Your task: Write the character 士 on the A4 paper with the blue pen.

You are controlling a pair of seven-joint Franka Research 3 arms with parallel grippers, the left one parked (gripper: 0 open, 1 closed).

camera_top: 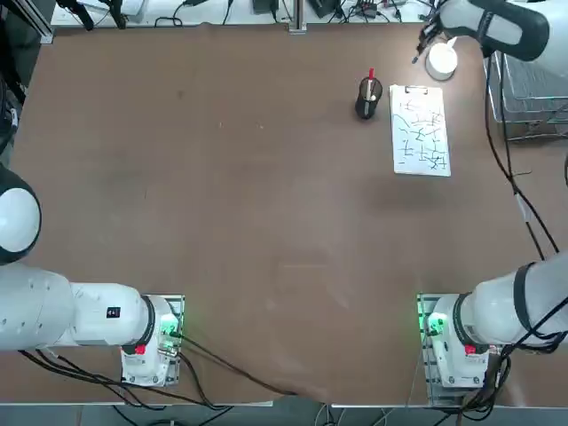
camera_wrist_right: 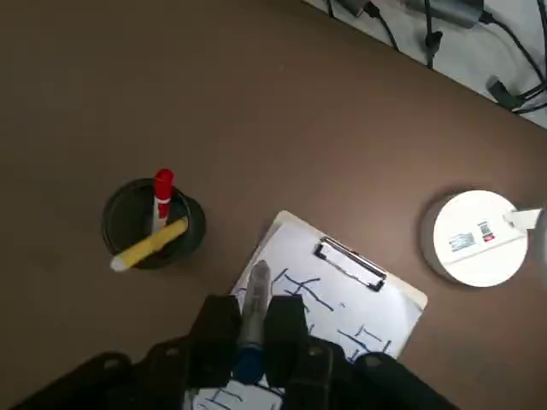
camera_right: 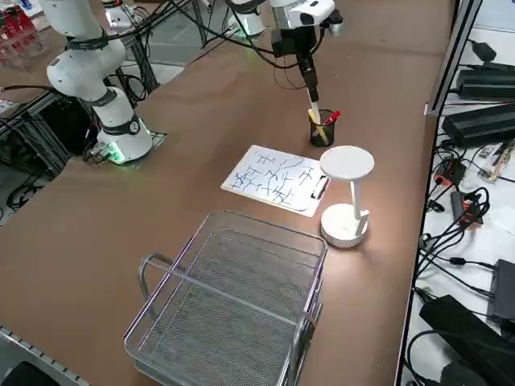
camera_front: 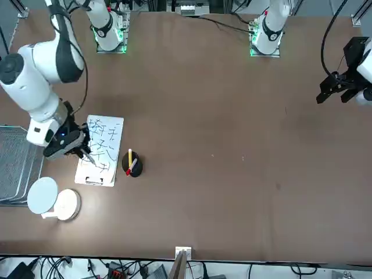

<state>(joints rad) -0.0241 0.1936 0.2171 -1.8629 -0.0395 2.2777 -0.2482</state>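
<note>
Two fingers of right gripper (camera_wrist_right: 250, 329) pinch blue pen (camera_wrist_right: 253, 309) above A4 paper (camera_wrist_right: 359, 306).

The brown counter (camera_top: 222, 195) is carrying the A4 paper (camera_top: 421, 130), a black pen cup (camera_top: 368, 99), a white lamp (camera_right: 346, 197) and a wire basket (camera_right: 229, 305).

Pen cup (camera_top: 369, 98) w/ red pen, lamp (camera_right: 346, 193), wire basket (camera_right: 233, 305) — on table (camera_top: 222, 195).

- Blue pen (camera_wrist_right: 253, 318): lower barrel visible below right gripper (camera_wrist_right: 250, 329) fingers.
- A4 paper (camera_wrist_right: 342, 299): near end covered by gripper in wrist view; strokes illegible.
</note>
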